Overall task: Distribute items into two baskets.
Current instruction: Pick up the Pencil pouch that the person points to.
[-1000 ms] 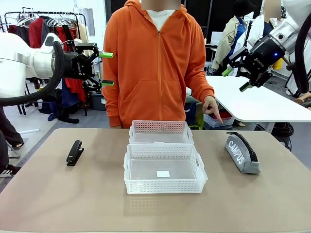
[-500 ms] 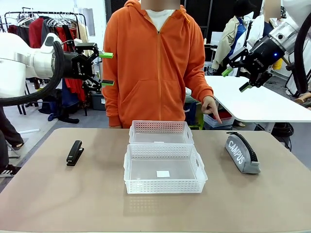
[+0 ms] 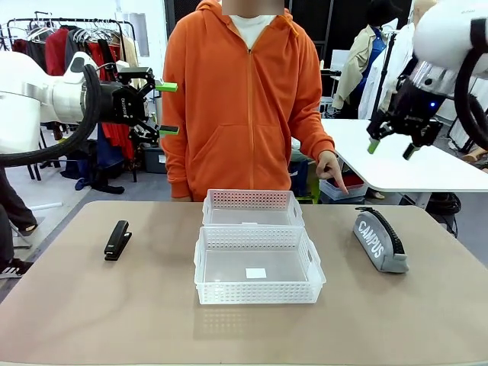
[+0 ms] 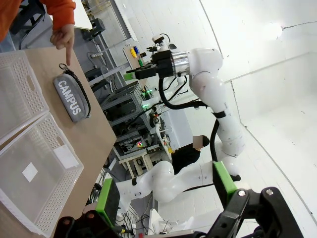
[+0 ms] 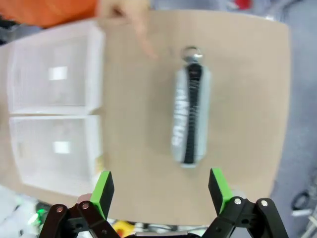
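A grey "CAMPUS" zip pouch (image 3: 379,240) (image 4: 72,98) (image 5: 189,116) lies at the table's right, and a person's finger (image 3: 341,183) points down just behind it. At the table's left lies a small black stapler (image 3: 117,239). Two translucent white lattice baskets stand in the middle, the nearer one (image 3: 258,264) (image 4: 34,173) holding a small white label, the farther one (image 3: 252,208) (image 5: 52,72) behind it. My right gripper (image 3: 390,145) (image 5: 161,191) hangs open high above the pouch. High at the left, my left gripper (image 3: 168,108) (image 4: 166,191) is open and empty.
A person in an orange hoodie (image 3: 244,99) stands at the table's far edge behind the baskets. A white side table (image 3: 396,160) stands at the back right and a clothes rack (image 3: 69,46) at the back left. Bare tabletop surrounds the baskets.
My right gripper has swung from pointing sideways toward pointing down over the pouch, moving slightly right and lower. The left arm, the person's hand and the items have not moved.
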You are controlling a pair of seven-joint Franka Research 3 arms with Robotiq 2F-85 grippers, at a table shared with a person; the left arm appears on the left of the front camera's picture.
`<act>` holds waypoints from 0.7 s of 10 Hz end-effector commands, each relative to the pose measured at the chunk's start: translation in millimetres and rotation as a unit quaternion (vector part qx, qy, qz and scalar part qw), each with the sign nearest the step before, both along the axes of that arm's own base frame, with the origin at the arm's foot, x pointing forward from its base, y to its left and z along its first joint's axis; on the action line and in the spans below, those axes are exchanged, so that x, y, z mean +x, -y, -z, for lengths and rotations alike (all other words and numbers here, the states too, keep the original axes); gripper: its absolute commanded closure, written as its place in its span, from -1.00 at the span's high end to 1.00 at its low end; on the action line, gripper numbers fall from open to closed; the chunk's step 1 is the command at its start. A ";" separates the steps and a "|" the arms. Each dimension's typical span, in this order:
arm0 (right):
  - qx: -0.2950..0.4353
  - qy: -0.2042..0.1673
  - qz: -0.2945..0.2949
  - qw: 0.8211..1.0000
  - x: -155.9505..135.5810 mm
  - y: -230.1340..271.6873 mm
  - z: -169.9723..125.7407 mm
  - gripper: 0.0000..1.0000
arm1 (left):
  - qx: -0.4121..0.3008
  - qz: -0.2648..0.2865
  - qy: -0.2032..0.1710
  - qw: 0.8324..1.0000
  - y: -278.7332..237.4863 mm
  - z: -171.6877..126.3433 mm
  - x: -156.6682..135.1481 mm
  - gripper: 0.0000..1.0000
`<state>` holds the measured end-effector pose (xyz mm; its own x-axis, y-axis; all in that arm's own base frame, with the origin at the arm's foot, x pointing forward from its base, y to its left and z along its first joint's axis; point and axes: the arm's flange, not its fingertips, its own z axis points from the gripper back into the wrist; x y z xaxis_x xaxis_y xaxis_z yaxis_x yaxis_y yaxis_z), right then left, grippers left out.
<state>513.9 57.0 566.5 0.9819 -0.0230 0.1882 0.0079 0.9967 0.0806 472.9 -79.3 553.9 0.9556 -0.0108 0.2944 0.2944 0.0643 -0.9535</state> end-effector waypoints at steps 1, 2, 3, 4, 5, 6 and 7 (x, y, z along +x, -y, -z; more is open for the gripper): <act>-0.072 -0.020 0.037 0.997 10.4 -7.1 13.1 1.00 | 0.000 0.003 0.002 1.000 -0.9 -1.5 -1.1 1.00; -0.087 -0.023 0.031 0.995 16.4 -7.8 21.1 1.00 | 0.000 0.003 0.002 1.000 -0.9 -1.5 -1.1 1.00; -0.085 -0.017 0.024 0.996 20.6 -11.1 38.2 1.00 | 0.000 0.003 0.002 1.000 -0.9 -1.5 -1.1 1.00; -0.075 -0.015 0.016 0.997 23.9 -7.2 49.6 1.00 | 0.000 0.003 0.002 1.000 -0.9 -1.5 -1.1 1.00; -0.056 -0.023 0.004 0.998 26.4 -3.0 64.9 1.00 | 0.000 0.003 0.002 1.000 -0.9 -1.5 -1.1 1.00; -0.037 -0.023 0.003 0.999 28.6 -3.9 83.2 1.00 | 0.000 0.003 0.002 1.000 -0.9 -1.5 -1.1 1.00; -0.030 -0.022 0.001 0.999 29.3 -5.3 95.6 1.00 | 0.000 0.003 0.002 1.000 -0.9 -1.5 -1.1 1.00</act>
<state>545.8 64.7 481.0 0.9919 -0.0299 0.1236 0.0336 0.9990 -0.0279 472.9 -79.3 553.7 0.9558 -0.0108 0.2940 0.2940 0.0643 -0.9536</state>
